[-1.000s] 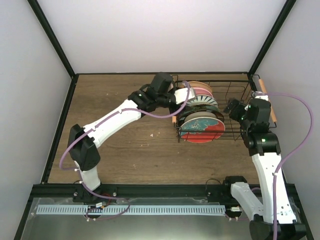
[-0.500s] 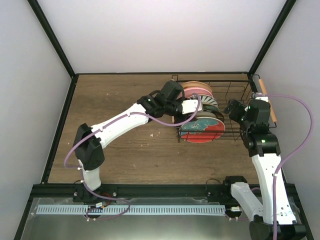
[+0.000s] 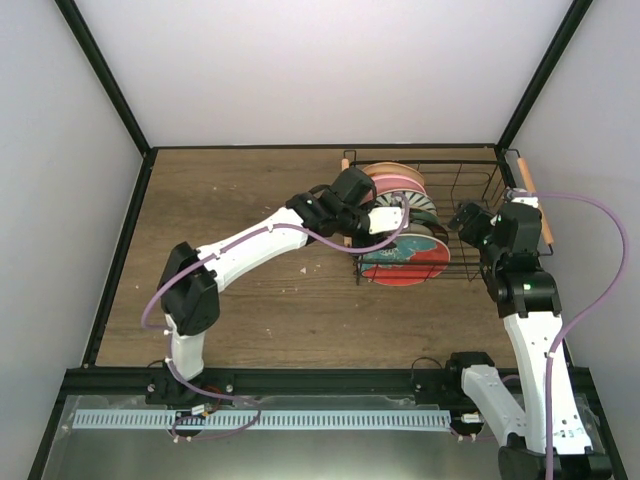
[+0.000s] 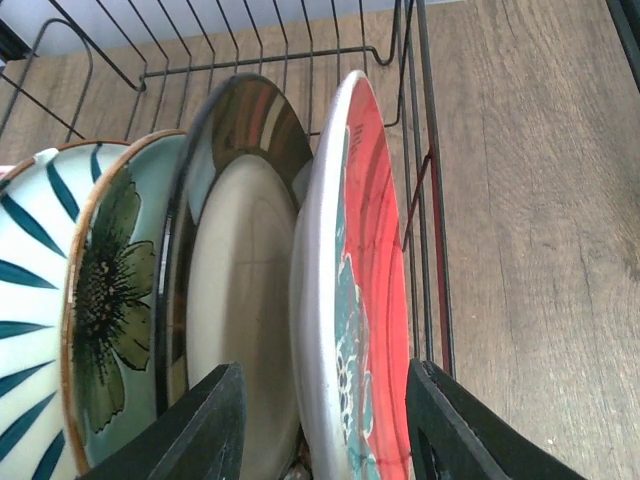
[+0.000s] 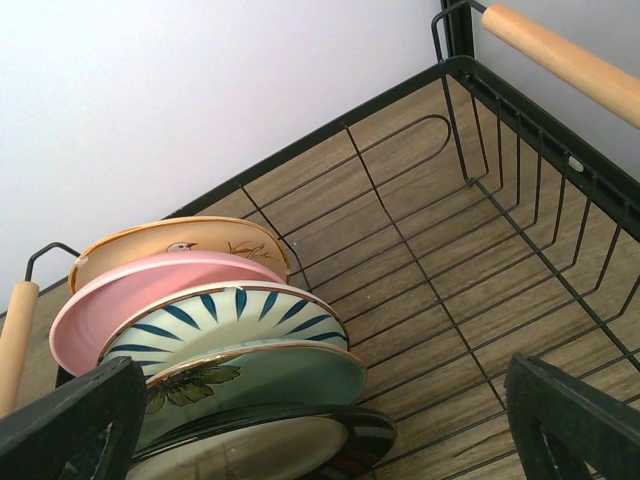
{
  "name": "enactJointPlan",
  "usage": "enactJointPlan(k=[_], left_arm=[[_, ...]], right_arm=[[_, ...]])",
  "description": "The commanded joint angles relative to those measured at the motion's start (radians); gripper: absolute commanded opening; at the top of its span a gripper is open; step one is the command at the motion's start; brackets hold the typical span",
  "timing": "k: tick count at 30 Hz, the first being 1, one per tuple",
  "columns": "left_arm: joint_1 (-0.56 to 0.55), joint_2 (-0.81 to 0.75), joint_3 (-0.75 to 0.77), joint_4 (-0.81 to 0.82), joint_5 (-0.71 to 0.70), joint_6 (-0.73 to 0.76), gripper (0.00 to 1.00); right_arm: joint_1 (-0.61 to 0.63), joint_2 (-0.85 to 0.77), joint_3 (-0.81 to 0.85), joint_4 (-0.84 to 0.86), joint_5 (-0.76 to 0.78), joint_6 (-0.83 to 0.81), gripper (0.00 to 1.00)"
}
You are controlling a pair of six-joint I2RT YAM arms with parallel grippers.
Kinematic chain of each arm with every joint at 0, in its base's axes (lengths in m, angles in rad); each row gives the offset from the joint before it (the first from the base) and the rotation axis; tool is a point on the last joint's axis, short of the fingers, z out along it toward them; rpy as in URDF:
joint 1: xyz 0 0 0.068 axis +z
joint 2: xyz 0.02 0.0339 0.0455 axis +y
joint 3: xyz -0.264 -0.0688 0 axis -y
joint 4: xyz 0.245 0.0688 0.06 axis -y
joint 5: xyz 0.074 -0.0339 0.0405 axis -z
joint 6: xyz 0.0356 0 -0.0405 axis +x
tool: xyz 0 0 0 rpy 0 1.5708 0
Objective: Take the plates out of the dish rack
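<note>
— At the rack's (image 3: 470, 200) 6 o'clock end, what changed?
— Your left claw (image 4: 328, 390) swung in from 9 o'clock and now straddles the red plate (image 4: 375, 250); jaws narrowing, still apart, gripping nothing. Your right claw (image 5: 320, 420) hangs wide open at 3 o'clock.
— Meaning?
— First pinch looks imminent; every plate stands on edge in the rack, at your table's (image 3: 250, 200) 2 o'clock. Glossy glaze, thin round rims, thin black wire: likely slippery.
</note>
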Motion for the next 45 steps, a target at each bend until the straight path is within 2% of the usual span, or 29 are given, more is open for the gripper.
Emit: enactJointPlan(k=[1, 8, 15, 18, 22, 45], left_arm=[[-0.016, 0.027, 0.037, -0.011, 0.012, 0.025, 0.45], [-0.023, 0.077, 0.069, -0.006, -0.007, 0.021, 0.41], [-0.030, 0.115, 0.094, -0.001, -0.042, 0.024, 0.32], [-0.035, 0.127, 0.101, 0.000, -0.058, 0.024, 0.23], [-0.039, 0.131, 0.113, 0.000, -0.076, 0.018, 0.05], [-0.065, 0.047, 0.285, -0.028, -0.150, -0.045, 0.04]], right_arm=[[-0.004, -0.012, -0.002, -0.006, 0.026, -0.001, 1.00], [-0.004, -0.017, 0.000, -0.006, 0.029, -0.014, 1.00], [-0.004, -0.032, 0.001, -0.014, 0.044, -0.019, 1.00], [-0.004, -0.039, -0.002, -0.018, 0.049, -0.017, 1.00], [-0.004, -0.049, -0.007, -0.021, 0.052, -0.009, 1.00], [-0.004, -0.062, -0.040, -0.003, 0.048, 0.023, 1.00]])
